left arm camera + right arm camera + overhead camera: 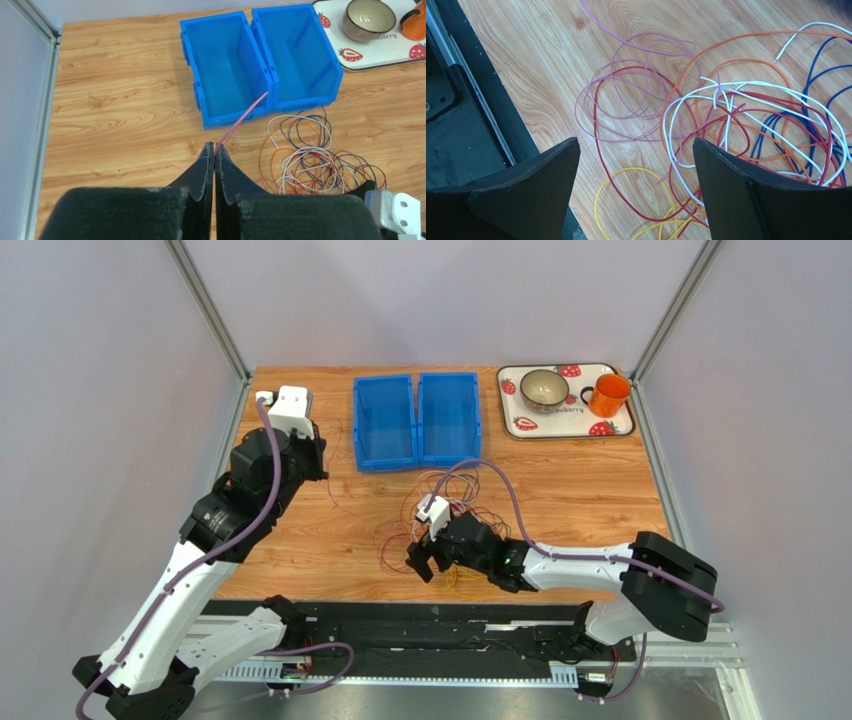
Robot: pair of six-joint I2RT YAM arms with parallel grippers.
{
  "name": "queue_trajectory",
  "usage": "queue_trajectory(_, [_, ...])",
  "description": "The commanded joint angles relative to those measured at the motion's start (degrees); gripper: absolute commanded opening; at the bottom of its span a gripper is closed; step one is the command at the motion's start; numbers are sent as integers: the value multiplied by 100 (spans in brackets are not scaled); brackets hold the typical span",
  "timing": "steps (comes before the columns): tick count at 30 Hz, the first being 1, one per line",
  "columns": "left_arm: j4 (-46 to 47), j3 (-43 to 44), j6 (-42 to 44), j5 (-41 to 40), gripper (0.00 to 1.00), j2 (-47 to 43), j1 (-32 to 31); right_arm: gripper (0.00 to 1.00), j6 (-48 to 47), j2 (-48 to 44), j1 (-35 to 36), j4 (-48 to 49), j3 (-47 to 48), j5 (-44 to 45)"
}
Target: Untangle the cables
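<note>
Pinkish thin wire [243, 115] is getting pinched by the left gripper [215, 150]; right gripper [636, 145] is hovering wide open over the tangled multicoloured cables [736, 112] on the wooden tabletop [551, 60].

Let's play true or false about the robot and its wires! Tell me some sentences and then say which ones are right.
1. The left gripper is shut on a pink cable. True.
2. The right gripper is shut too. False: it is open above the tangle of cables.
3. The tangle lies inside the blue bins. False: it lies on the table in front of them.
4. The orange mug stands on the tray. True.
</note>
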Motion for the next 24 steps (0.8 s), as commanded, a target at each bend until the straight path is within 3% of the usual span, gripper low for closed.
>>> queue_trajectory(1, [223, -32, 49, 216, 0, -21, 165, 88, -65, 63, 13, 429, 223, -122])
queue_trajectory(12, [188, 64, -47, 392, 0, -38, 227, 88, -4, -200, 13, 377, 197, -227])
queue_trajectory(24, [-225, 635, -284, 848, 0, 14, 227, 88, 225, -1254, 13, 201, -40, -307])
